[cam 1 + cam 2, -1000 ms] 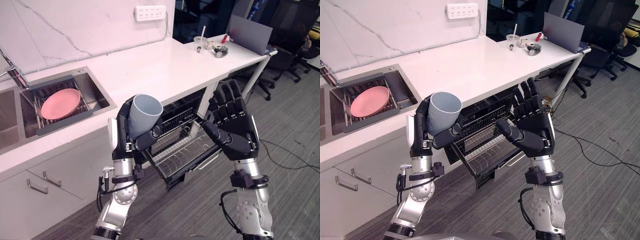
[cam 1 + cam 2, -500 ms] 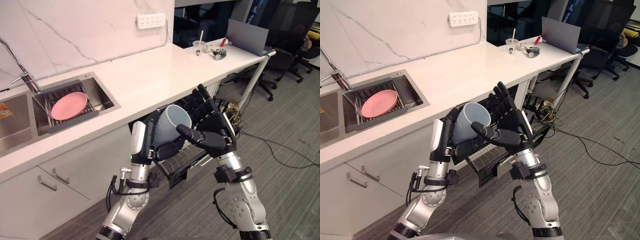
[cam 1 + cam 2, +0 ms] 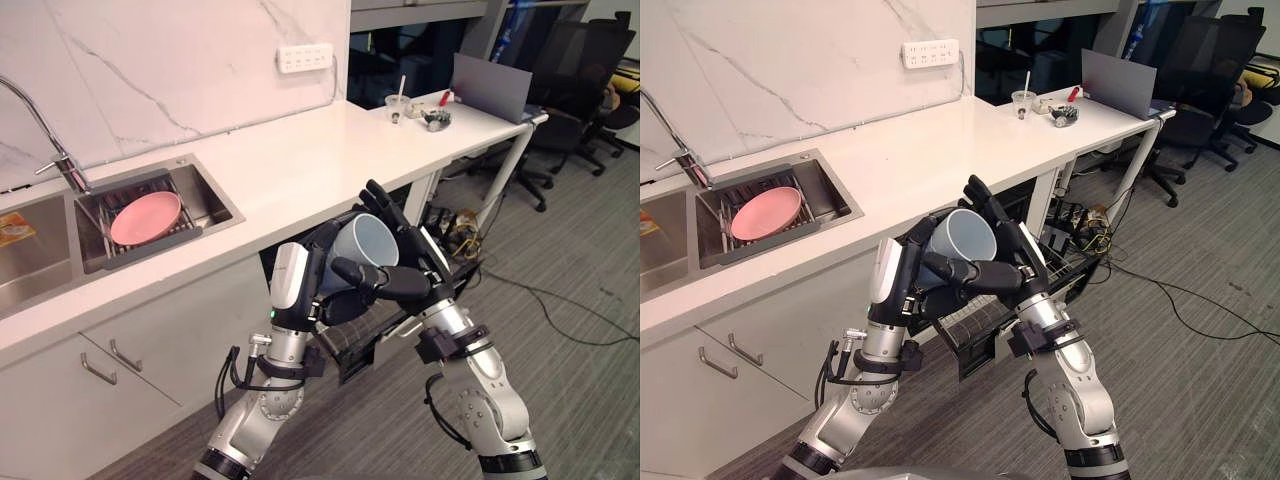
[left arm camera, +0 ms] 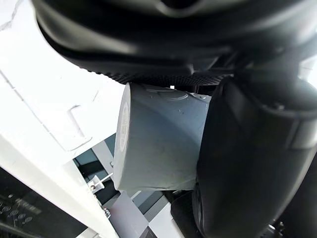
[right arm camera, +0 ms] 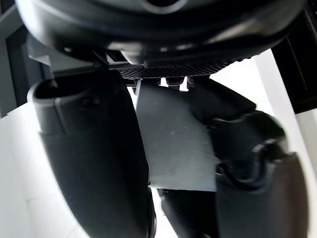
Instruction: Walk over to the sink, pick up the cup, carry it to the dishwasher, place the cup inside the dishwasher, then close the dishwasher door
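Observation:
A grey-blue cup is held up in front of the counter, tilted with its mouth facing upward and right. My left hand is shut on it, fingers curled round its lower side, as the left wrist view shows around the cup. My right hand lies against the cup's other side, with straight fingers behind it and the thumb across its front; the cup sits between them. Below and behind both hands, the dishwasher's wire rack is pulled out under the counter.
The sink at the left holds a pink plate in a drainer, with a tap beside it. The white counter runs right to a laptop and small items. Office chairs stand behind, and cables lie on the grey floor.
My right hand has moved in from the right and now rests against the cup. The left hand with the cup has moved right, over the rack. The camera has shifted too.

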Available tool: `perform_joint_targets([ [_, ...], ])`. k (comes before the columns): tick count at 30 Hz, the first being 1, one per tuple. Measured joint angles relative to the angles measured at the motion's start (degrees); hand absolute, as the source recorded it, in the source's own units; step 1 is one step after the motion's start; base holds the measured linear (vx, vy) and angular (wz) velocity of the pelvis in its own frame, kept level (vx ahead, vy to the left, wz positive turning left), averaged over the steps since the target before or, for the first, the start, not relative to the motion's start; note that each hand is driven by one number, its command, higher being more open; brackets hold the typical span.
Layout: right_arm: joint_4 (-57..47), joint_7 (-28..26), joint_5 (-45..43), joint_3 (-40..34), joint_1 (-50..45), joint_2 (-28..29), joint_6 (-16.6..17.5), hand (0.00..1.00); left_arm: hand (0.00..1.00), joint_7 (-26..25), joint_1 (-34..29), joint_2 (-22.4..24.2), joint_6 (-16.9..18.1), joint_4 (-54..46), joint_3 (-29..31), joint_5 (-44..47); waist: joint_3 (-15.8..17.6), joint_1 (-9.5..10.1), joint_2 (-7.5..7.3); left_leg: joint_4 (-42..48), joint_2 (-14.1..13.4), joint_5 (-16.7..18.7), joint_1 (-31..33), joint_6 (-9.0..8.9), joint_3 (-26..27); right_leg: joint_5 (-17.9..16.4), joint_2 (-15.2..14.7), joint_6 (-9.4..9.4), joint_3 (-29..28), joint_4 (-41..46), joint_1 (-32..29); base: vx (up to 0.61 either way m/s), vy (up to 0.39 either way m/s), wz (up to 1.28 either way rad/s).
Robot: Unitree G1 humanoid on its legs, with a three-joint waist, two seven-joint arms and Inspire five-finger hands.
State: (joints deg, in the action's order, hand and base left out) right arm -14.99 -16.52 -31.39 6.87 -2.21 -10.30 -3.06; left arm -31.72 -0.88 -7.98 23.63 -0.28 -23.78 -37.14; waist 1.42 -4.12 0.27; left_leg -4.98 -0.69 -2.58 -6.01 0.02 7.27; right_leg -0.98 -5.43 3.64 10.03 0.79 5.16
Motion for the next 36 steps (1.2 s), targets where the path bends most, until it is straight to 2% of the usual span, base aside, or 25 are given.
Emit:
perform_joint_targets([
  [3, 0.13, 0.25, 0.04, 0.43, -0.01, -0.05, -2.91, 0.00, 0.00, -1.67, 0.08, 0.13, 0.14, -0.10, -0.51, -0.45, 0.00, 0.00, 0.00, -0.26, -0.01, -0.16, 0.02, 0.03, -0.01, 0.13, 0.01, -0.03, -0.02, 0.00, -0.01, -0.04, -0.013, 0.00],
  [8, 0.14, -0.40, 0.07, 0.33, 0.25, -0.06, -4.65, 0.00, 0.00, -3.50, 0.13, 0.12, 0.35, -0.14, -0.48, -1.56, -0.04, 0.08, -0.05, -0.27, -0.03, -0.26, 0.09, 0.01, -0.03, 0.19, 0.02, -0.08, 0.09, 0.00, -0.06, -0.02, -0.005, 0.00],
  [13, 0.57, 0.21, 1.33, 0.11, 1.93, -0.07, -4.29, 0.00, 0.00, -4.72, 0.13, 1.84, 0.33, -0.62, -0.42, -2.12, -0.27, 0.08, -0.15, -0.26, -0.02, -0.46, 0.36, 0.00, -0.22, 0.30, 0.04, -0.12, 0.35, -0.15, -0.19, 0.00, 0.000, 0.00],
  [18, 1.05, 1.42, -0.18, 0.53, 1.88, -0.02, -3.31, 0.00, 0.00, -4.71, 0.13, 1.58, -0.03, -1.18, -0.37, -2.31, -1.00, 0.07, -0.15, -0.26, -0.07, -0.49, 0.45, -0.03, -0.36, 0.34, 0.09, -0.18, 0.52, -0.23, -0.18, 0.00, 0.000, 0.00],
  [19, 1.07, 1.91, -0.59, 0.87, 1.78, 0.04, -2.93, 0.00, 1.00, -4.71, 0.13, 1.58, -0.12, -1.34, -0.35, -2.31, -1.17, 0.08, -0.16, -0.26, -0.07, -0.51, 0.44, -0.04, -0.39, 0.35, 0.09, -0.20, 0.56, -0.23, -0.16, 0.00, 0.000, 0.00],
  [29, 3.94, 4.52, -7.88, 0.35, 1.54, 2.99, -2.35, 0.00, 1.00, -4.78, 0.12, 1.69, -1.86, -2.02, 0.00, -2.04, -1.32, 0.17, -0.21, -0.34, -0.20, -1.30, 0.74, -0.21, -1.60, 0.50, 0.16, -0.40, 1.98, -0.24, 0.08, -0.01, -0.009, 0.06],
  [34, 7.36, 8.32, -10.14, -8.54, 1.75, 4.48, -2.33, 0.00, 1.00, -7.28, -2.73, 2.85, -2.18, -2.00, 5.25, 2.40, -1.35, 1.05, -0.33, -0.35, -0.15, -1.96, 1.49, -0.22, -3.31, 0.59, 0.14, -0.44, 3.72, -0.47, 0.32, -0.03, -0.021, 0.17],
  [36, 8.84, 10.13, -10.15, -14.00, 1.76, 4.23, -2.10, 0.00, 1.00, -9.40, -4.18, 4.20, -2.69, -2.00, 10.25, 5.34, -1.32, 1.52, -0.36, -0.36, -0.09, -2.10, 1.48, -0.25, -3.88, 0.73, 0.14, -0.45, 4.59, -1.00, 0.93, -0.02, -0.018, 0.19],
])
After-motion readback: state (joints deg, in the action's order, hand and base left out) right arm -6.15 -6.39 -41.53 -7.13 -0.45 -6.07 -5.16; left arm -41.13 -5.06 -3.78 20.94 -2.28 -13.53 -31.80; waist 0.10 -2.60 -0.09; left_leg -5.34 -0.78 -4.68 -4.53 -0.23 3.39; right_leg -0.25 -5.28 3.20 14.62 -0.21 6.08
